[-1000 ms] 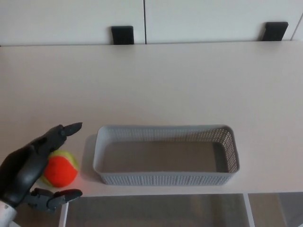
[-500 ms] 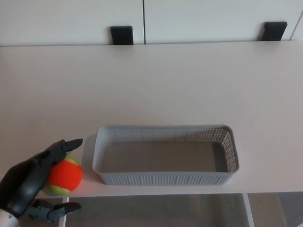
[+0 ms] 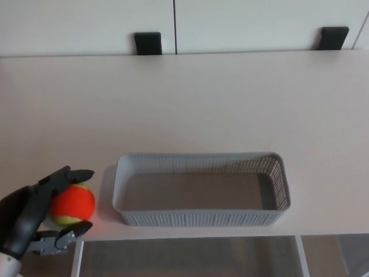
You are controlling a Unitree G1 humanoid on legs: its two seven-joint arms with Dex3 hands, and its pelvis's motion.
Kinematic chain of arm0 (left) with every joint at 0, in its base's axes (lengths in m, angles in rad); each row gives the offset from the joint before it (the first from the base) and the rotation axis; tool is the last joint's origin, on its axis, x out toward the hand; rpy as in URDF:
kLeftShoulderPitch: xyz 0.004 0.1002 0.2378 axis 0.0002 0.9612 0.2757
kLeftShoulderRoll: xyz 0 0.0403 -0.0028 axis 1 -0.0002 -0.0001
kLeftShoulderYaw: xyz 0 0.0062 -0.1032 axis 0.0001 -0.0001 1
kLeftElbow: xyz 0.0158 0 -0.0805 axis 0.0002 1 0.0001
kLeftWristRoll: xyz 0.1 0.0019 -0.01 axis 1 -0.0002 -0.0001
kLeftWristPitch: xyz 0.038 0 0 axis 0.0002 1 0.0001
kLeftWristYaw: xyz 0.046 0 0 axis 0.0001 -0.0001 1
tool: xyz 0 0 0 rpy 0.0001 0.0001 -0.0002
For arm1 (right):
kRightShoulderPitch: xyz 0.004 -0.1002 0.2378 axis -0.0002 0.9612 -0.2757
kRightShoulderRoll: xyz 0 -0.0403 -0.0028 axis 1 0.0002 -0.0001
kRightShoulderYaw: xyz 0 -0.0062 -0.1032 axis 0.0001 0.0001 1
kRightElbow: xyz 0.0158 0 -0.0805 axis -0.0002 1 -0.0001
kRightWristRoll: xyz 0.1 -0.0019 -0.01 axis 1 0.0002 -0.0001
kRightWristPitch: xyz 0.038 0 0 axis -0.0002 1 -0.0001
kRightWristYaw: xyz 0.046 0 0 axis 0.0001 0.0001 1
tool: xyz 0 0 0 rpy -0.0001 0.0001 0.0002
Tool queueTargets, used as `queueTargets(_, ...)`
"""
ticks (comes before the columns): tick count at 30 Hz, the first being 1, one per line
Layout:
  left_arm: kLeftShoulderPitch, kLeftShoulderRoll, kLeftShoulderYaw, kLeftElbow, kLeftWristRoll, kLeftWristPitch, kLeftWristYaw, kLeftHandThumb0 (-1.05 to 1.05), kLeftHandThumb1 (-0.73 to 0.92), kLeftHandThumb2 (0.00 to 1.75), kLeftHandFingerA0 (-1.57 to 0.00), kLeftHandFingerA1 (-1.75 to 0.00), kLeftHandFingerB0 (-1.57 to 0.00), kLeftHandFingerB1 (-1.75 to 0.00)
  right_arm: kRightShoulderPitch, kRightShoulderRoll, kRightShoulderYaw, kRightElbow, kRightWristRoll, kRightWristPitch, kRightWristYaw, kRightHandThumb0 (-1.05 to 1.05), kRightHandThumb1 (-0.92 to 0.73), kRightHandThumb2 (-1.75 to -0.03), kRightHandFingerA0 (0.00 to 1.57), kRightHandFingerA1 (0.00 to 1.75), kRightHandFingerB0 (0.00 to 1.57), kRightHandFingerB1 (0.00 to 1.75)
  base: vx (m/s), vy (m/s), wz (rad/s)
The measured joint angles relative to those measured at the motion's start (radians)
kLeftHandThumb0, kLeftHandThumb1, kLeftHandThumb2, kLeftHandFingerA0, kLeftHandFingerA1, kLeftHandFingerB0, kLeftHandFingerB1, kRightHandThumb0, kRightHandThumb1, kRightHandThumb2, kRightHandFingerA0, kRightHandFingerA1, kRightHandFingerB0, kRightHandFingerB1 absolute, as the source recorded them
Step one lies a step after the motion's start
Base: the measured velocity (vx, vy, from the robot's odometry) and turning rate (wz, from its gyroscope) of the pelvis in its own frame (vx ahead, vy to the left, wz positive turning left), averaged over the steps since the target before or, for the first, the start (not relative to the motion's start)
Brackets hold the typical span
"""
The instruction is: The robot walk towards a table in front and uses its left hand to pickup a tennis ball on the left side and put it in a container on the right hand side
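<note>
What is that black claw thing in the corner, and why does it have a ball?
That is a robot's left hand, black, with a thumb and two thick fingers. The picture comes from a camera on the robot's head, looking down at its work. Below is a pale table. On it stands a grey basket full of small holes, with nothing inside. The hand's fingers curl around an orange and yellow tennis ball at the table's near edge, just left of the basket. The right hand does not show. The job is to put the ball in the basket.
</note>
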Motion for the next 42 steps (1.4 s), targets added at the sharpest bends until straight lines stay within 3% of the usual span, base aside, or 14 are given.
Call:
queueTargets(7, 0.016, -0.025, 0.003, -0.035, -0.029, 0.013, -0.01, -0.12, 0.86, 0.72, -1.03, -1.22, -0.77, -1.01, -0.013, -0.001, -0.002, 0.0, 0.0, 0.005, 0.0, -0.21, -0.55, -0.56, 0.63, 0.46, 0.43, 0.38, 0.0, 0.0, 0.0)
queueTargets(15, 0.026, -0.044, 0.051, -0.189, -0.107, 0.022, -0.044, -0.14, 0.86, 0.65, -1.13, -1.13, -0.82, -0.92, -0.024, -0.005, -0.001, -0.001, -0.001, 0.006, -0.001, -0.19, -0.56, -0.56, 0.61, 0.45, 0.42, 0.38, 0.0, 0.0, 0.0)
queueTargets(24, -0.033, -0.081, 0.097, -0.457, -0.19, 0.04, -0.069, -0.13, 0.77, 0.75, -1.18, -1.12, -0.85, -0.98, -0.033, -0.011, 0.001, 0.001, -0.002, 0.011, -0.003, -0.18, -0.56, -0.56, 0.65, 0.46, 0.43, 0.39, 0.0, 0.0, 0.0)
queueTargets(34, -0.026, -0.139, -0.008, -0.565, -0.177, 0.098, -0.091, -0.1, 0.74, 0.76, -1.14, -1.16, -0.83, -1.0, -0.006, -0.012, 0.002, 0.0, -0.002, 0.013, 0.0, -0.19, -0.55, -0.56, 0.6, 0.45, 0.42, 0.38, 0.0, 0.0, 0.0)
queueTargets(42, -0.038, -0.157, -0.1, -0.503, -0.139, 0.137, -0.104, -0.09, 0.76, 0.72, -1.12, -1.15, -0.84, -0.98, 0.001, -0.012, 0.011, 0.002, -0.002, 0.012, 0.001, -0.21, -0.55, -0.56, 0.61, 0.45, 0.44, 0.39, 0.0, 0.0, 0.0)
